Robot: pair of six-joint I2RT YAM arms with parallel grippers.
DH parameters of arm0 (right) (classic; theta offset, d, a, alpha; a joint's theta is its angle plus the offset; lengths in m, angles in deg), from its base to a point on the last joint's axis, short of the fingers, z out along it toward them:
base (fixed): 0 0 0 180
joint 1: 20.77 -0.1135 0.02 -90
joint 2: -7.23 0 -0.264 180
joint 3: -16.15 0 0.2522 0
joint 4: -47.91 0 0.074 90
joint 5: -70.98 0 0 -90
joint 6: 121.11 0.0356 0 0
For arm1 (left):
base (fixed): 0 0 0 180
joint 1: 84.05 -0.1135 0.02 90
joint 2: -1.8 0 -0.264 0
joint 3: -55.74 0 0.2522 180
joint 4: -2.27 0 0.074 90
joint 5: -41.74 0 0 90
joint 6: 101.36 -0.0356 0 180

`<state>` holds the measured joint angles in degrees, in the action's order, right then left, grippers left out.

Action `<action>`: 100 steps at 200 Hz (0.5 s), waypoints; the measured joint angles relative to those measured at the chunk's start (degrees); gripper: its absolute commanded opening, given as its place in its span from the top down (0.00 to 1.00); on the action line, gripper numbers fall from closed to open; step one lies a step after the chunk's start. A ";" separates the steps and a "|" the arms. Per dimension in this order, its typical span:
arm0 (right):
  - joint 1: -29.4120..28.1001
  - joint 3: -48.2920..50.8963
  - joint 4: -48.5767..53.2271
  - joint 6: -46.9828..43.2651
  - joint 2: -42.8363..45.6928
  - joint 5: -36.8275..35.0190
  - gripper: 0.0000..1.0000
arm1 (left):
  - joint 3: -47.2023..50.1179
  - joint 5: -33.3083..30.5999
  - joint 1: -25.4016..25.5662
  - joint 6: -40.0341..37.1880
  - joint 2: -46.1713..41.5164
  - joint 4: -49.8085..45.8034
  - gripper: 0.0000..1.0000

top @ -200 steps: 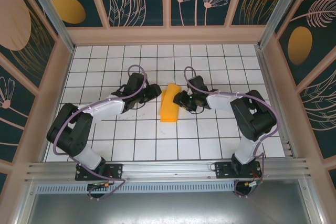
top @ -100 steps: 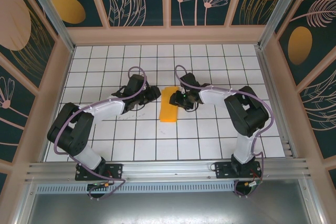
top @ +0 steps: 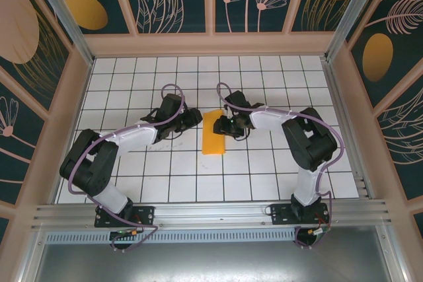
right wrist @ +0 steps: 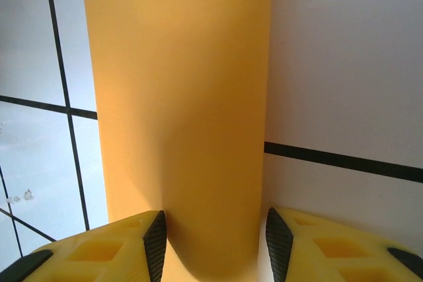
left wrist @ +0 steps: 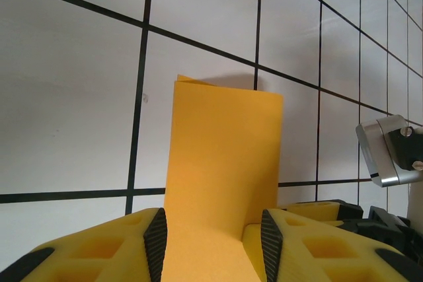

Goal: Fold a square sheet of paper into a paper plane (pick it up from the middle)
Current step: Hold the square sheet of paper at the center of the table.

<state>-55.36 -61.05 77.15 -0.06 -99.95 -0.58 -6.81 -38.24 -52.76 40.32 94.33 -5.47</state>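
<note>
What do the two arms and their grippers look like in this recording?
The left arm and right arm have black joint housings, pale grey links and a looping purple cable each. The left gripper and right gripper have yellow fingers with black pads.

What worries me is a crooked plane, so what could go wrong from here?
1. At the far end of the paper a lower layer peeks out at one corner; creasing now may lock in a skewed fold.
2. The paper looks bowed, not flat, between the fingers of the right gripper; pressing could buckle it.
3. The left gripper and the right one sit close across the paper; they might bump.
</note>
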 measured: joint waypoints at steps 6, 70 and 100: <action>0.09 -0.28 0.33 -0.28 -0.17 0.02 0.52 | 0.00 0.00 0.00 0.00 0.09 0.00 0.56; 0.37 -0.94 1.27 -0.50 -0.68 0.57 0.52 | 0.00 0.42 0.00 0.00 0.52 0.24 0.56; 0.37 -1.27 1.53 -0.13 -1.01 0.52 0.52 | 0.00 0.46 0.00 0.00 0.74 0.26 0.56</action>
<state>-54.98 -62.32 78.68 -0.19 -100.96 -0.06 -6.81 -37.78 -52.76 40.32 95.07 -5.21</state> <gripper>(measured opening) 0.481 0.438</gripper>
